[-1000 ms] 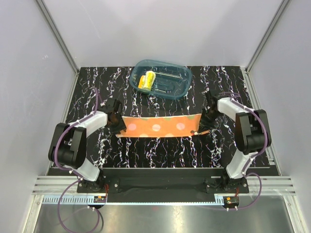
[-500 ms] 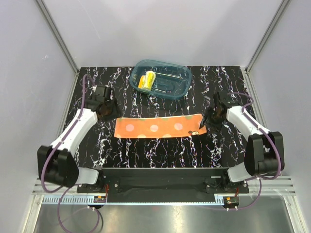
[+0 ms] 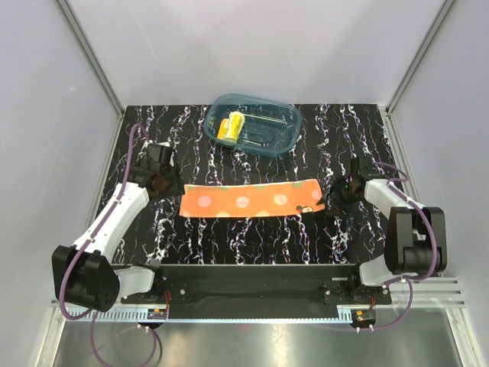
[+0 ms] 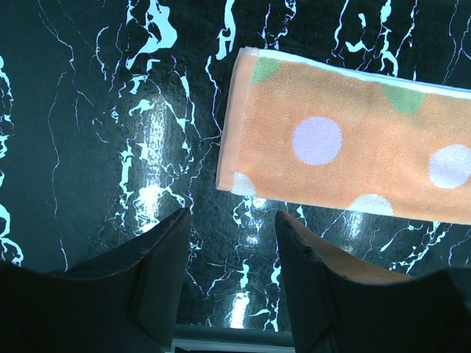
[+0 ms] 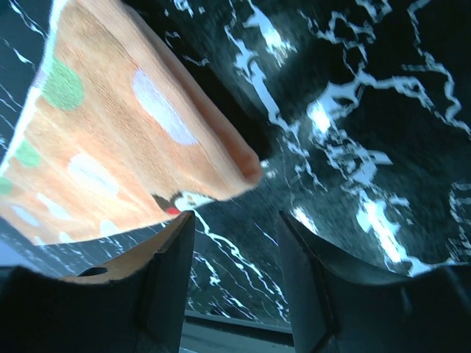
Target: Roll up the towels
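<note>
An orange towel (image 3: 250,200) with pale dots lies flat as a long strip across the middle of the black marbled table (image 3: 252,245). Its left end (image 4: 346,151) shows in the left wrist view and its right end (image 5: 118,140) in the right wrist view. My left gripper (image 3: 163,182) stands open just off the strip's left end, nothing between its fingers (image 4: 165,257). At the strip's right end my right gripper (image 3: 341,191) is open too, with its fingers (image 5: 173,257) empty. A yellow towel (image 3: 230,127) lies rolled inside the teal tub (image 3: 275,115).
The teal translucent tub stands at the back centre of the table. Grey walls with metal frame posts close in the left, right and back sides. Both arm bases sit on a black rail (image 3: 252,284) at the near edge.
Both grippers let go of the orange towel's ends and drew outward, away from it. The towel now lies flat and free on the table.
</note>
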